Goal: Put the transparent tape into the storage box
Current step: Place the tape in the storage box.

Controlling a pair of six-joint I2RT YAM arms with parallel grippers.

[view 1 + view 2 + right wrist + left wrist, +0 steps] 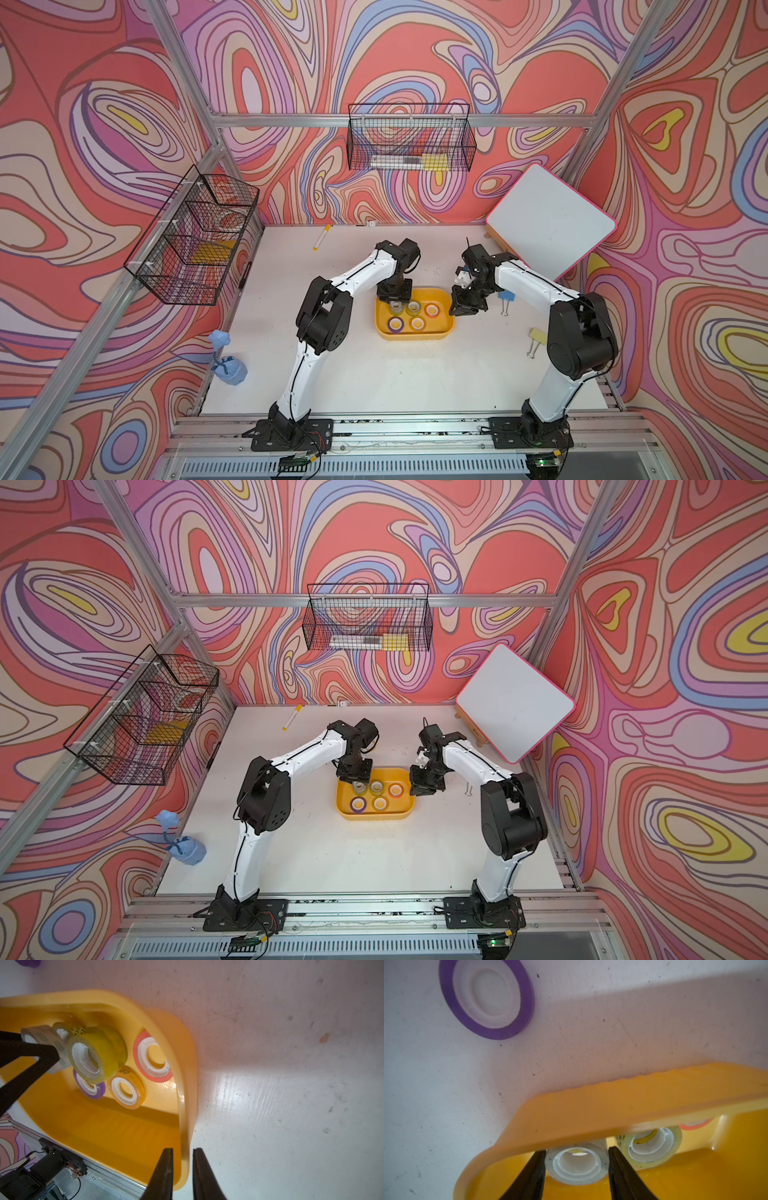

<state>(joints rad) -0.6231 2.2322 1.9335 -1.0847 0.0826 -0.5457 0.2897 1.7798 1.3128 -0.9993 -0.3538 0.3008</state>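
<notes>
The storage box [415,336] [376,816] is a shallow yellow-orange tray in the middle of the table. My left gripper [395,305] [577,1150] is shut on the transparent tape [577,1164] [44,1038] [397,307], a clear roll with a white core, over the box's back left corner. My right gripper [455,311] [183,1150] is shut on the box's right wall [185,1105], one finger inside and one outside. In the box lie a second clear roll [97,1053], an orange roll [153,1057], a purple roll [395,323] and a yellowish roll [126,1087].
A purple tape roll [486,997] lies on the table just behind the box. Blue [505,297] and yellow [536,334] binder clips lie to the right. A whiteboard [548,220] leans at the back right, a marker [321,240] at the back. Black wire baskets [195,237] [409,139] hang on the walls.
</notes>
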